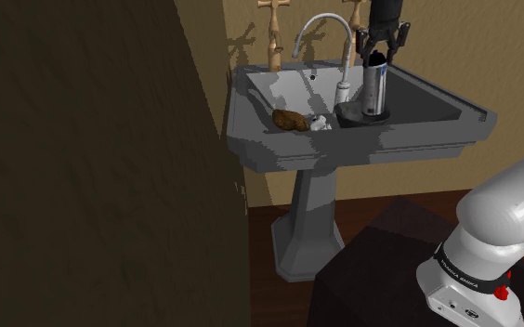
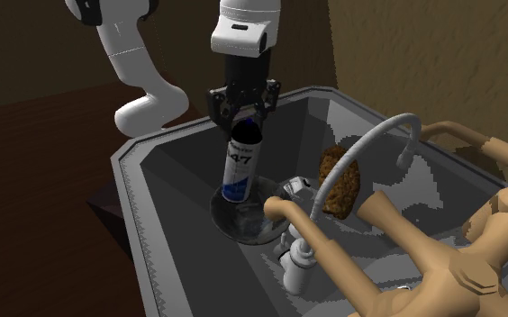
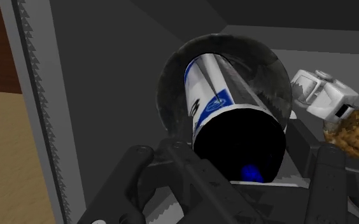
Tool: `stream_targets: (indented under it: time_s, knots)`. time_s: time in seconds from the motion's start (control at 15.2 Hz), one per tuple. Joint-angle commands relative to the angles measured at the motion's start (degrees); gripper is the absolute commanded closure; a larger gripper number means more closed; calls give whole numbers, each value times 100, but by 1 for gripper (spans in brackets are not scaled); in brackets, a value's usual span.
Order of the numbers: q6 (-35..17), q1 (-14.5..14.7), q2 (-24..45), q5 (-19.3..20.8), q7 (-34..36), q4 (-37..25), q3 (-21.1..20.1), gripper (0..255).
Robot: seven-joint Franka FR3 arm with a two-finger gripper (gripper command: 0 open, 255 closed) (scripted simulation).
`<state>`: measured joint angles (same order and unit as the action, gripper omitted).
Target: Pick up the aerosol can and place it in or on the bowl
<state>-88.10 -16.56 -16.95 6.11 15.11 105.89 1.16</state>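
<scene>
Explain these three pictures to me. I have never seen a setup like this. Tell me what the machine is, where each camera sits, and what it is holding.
The machine is a white robot arm ending in a black two-finger gripper. One picture looks from beside its stand. Another faces the arm across a grey pedestal sink. The third comes from a camera on the hand itself. In the sink, a blue-and-white aerosol can stands in a dark bowl. Beside the bowl are a brown lump and a small white object, near a curved tap. The gripper straddles the can's black cap with its fingers apart, so nothing looks held.
</scene>
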Motion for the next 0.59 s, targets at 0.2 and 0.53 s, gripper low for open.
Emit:
stream_targets:
  time_s: [0.2,0.53]
  knots:
    - [-363,-1,-81,4,31,438,8,255]
    - [-363,-1,-80,4,31,436,8,255]
